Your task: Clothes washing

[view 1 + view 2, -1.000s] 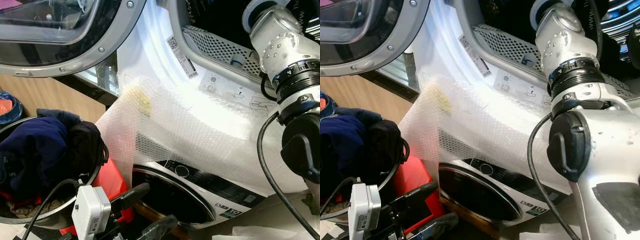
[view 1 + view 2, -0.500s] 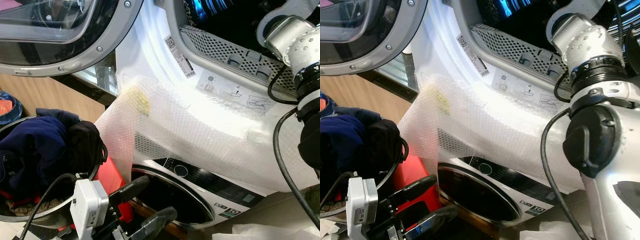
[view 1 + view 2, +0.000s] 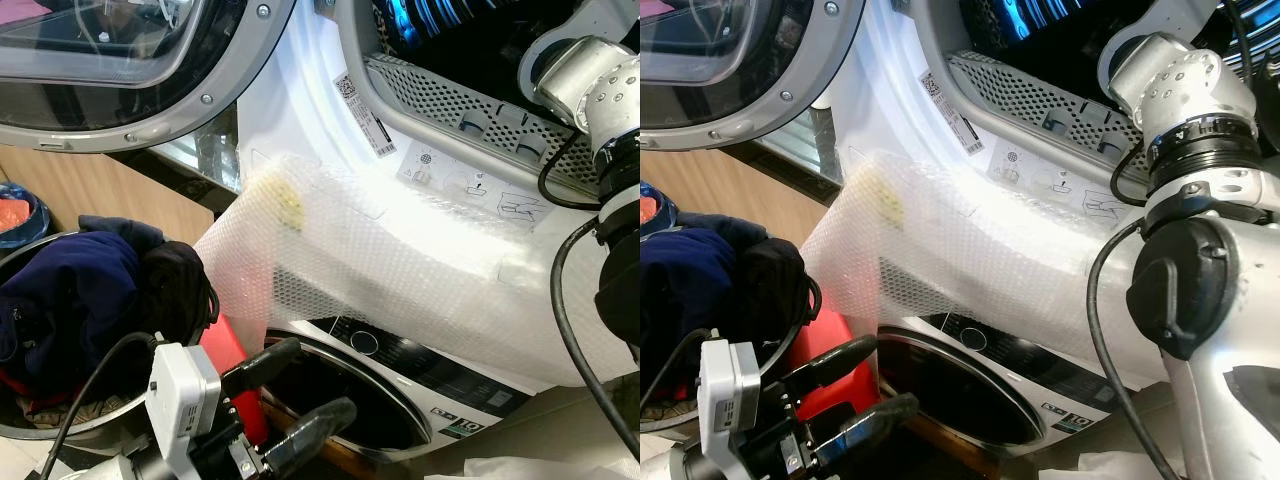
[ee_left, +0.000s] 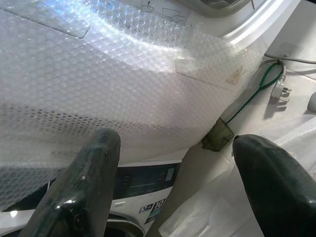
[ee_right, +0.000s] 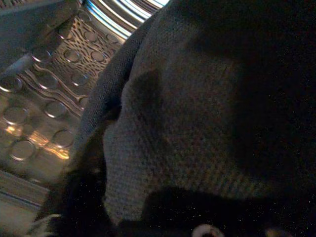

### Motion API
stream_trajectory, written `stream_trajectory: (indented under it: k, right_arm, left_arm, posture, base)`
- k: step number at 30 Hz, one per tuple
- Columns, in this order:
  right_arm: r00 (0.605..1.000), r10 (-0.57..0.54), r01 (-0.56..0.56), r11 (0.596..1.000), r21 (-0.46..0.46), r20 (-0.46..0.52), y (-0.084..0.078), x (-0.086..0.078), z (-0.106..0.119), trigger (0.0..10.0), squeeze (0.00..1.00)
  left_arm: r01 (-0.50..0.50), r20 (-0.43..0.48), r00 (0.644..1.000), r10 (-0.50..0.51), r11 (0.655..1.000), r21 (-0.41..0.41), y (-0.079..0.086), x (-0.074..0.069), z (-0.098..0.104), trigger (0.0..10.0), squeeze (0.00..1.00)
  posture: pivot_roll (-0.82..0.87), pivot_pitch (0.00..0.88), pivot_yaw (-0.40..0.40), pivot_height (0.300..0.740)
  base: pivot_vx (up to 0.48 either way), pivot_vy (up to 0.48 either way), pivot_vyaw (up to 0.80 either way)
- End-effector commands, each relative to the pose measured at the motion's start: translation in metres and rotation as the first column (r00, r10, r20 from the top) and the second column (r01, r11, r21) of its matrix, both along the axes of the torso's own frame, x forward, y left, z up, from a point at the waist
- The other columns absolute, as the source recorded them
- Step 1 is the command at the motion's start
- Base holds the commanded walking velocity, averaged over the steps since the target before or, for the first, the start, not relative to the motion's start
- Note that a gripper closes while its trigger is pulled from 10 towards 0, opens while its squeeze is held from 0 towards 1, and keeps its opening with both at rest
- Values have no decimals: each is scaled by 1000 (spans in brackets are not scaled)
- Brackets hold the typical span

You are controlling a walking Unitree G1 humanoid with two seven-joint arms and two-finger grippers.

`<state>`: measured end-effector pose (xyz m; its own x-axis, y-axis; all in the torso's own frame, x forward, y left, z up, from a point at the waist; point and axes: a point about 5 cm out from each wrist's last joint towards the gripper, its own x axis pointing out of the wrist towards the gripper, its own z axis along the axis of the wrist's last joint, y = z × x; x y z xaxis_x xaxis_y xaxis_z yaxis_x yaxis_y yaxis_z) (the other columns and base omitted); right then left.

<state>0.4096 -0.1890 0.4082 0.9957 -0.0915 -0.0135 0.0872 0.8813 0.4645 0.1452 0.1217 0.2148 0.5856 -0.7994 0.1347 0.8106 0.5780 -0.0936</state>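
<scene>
Head views: right arm (image 3: pixel 1180 90) reaches into washer drum (image 3: pixel 450 30), likely loading; remaining clothes in basket (image 3: pixel 75 300), bubble wrap (image 3: pixel 400 270) over the washer front. L wrist: left gripper (image 4: pixel 173 163) idle, jaws apart, empty. R wrist: grey knit garment (image 5: pixel 197 113) close against lens inside drum; jaw state can't tell.

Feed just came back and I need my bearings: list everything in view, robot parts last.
Washing machine: one, white, ahead, its grey-rimmed door open to the left.
Drum: one, metal, dimpled, seen in the right wrist view.
Garment: one, grey knit, in the drum.
Bubble wrap: one clear sheet, over the machine's front.
Lower appliance: one, white, round dark door, beneath the wrap.
Basket: one, left, holding dark navy clothes.
Red object: one, beside the basket.
Left gripper: open, low, before the lower appliance.
Right arm: silver, reaching into the drum.
</scene>
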Motion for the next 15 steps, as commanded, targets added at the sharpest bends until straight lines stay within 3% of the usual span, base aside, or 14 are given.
stream_trajectory:
  k: [1,2,3,4,5,8,15]
  right_arm:
    - [1000,-7,7,998,-55,1,-12,-4,1,10000,1000]
    - [1000,5,-4,998,-68,8,-12,-5,2,10000,1000]
    - [999,35,-35,997,-62,1,-15,-8,0,10000,200]
    - [999,35,-35,997,-62,1,-15,-8,0,10000,200]
    - [999,36,-36,998,-61,-6,-17,-10,-2,10000,0]
    - [999,-7,11,993,-118,34,-22,-25,-9,10000,0]
    - [991,54,-29,980,-196,124,-9,-56,-17,10000,0]
  left_arm:
    - [32,-11,999,-32,999,-6,-2,-2,-1,10000,0]
    - [32,-12,999,-32,999,-5,-2,-2,-1,10000,0]
    - [32,-10,999,-32,999,-5,-2,-1,0,10000,0]
    - [32,-10,999,-32,999,-5,-2,-1,0,10000,0]
    - [32,-6,999,-32,999,-4,-1,-1,0,10000,0]
    - [32,1,999,-32,999,5,1,2,1,10000,0]
    - [55,4,998,-55,998,0,0,5,1,10000,0]
  posture:
    - [37,151,-193,740]
    - [38,148,-191,740]
    - [40,144,-187,740]
    - [40,144,-187,740]
    - [42,142,-185,740]
    - [41,136,-174,740]
    - [16,128,-157,740]
  base:
    - [0,0,0]
    - [0,0,0]
    - [0,0,0]
    - [0,0,0]
    - [0,0,0]
    - [0,0,0]
    - [0,0,0]
